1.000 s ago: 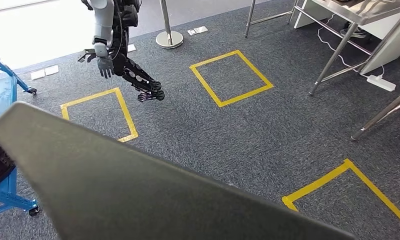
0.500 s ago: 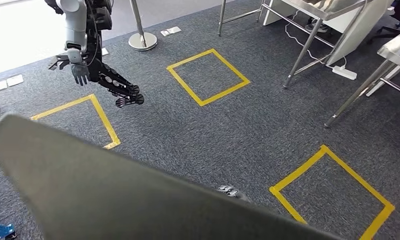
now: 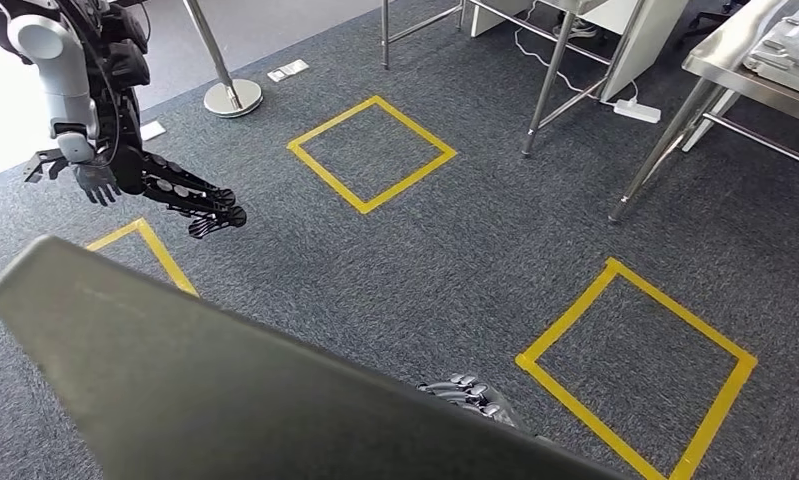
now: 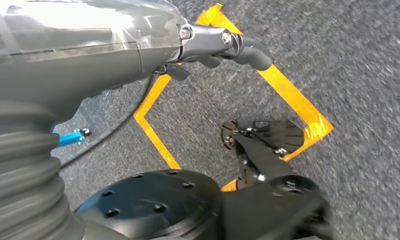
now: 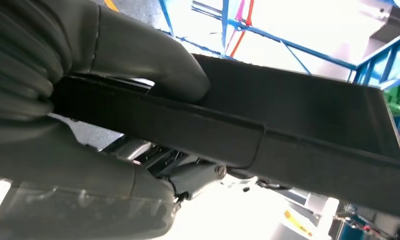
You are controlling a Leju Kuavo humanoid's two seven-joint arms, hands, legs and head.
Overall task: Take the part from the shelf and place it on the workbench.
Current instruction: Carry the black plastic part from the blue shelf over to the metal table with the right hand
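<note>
A big flat dark grey part point(image 3: 225, 390) slants across the lower left of the head view. My right hand point(image 3: 467, 392) grips it; its fingers peek out from under the part's edge. In the right wrist view the thick thumb point(image 5: 152, 65) presses on top of the part point(image 5: 298, 135) and the fingers clamp it from below. My left hand point(image 4: 223, 45) hangs over the carpet with its fingers loosely bent and nothing in them. A metal workbench point(image 3: 720, 62) stands at the far right, with a grey piece point(image 3: 790, 45) lying on it.
Another humanoid robot point(image 3: 80, 110) stands at the far left with one arm out. Yellow tape squares point(image 3: 372, 152) point(image 3: 635, 365) mark the grey carpet. A stanchion base point(image 3: 233, 97), a second metal table's legs point(image 3: 545, 90) and a power strip point(image 3: 637, 110) lie farther off.
The camera has turned, so the whole floor has slid left. The blue shelf has left the picture, the workbench has come in at the right, and my right hand's fingers now show.
</note>
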